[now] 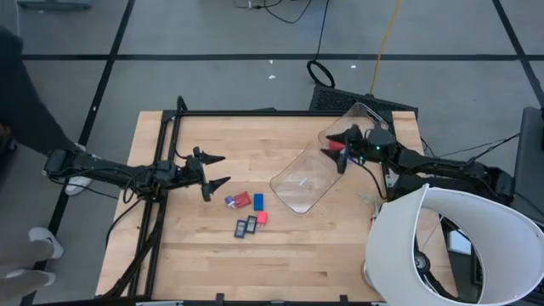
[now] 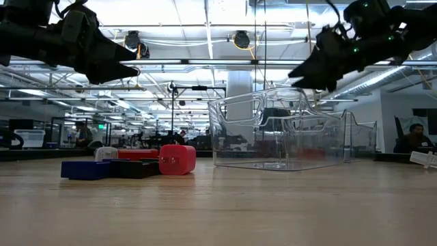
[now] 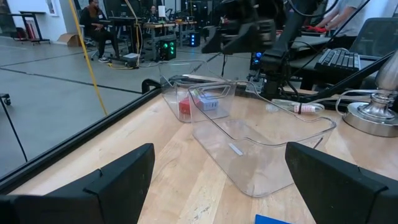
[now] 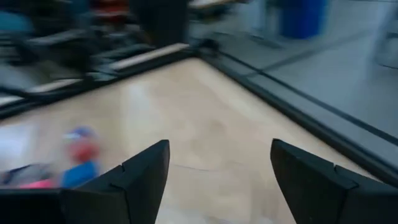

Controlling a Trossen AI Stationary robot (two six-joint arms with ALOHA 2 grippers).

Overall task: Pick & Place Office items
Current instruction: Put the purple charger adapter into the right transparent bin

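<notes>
The pale wooden bench is seen whole from straight above in the high view. A level look across it from bench-top height is given by the low view. Each wrist view is taken close past its arm's own dark fingers. The large clear plastic bin is shared by the high, low and left wrist views.

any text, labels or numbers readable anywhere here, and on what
None can be read.
Clear bin: a small white sticker on its floor, too small to read.
Office items: no lettering legible on the red, blue or dark pieces.
Keyboard beyond the table: key markings too small to read.
Background room signs and screens: blurred.
</notes>
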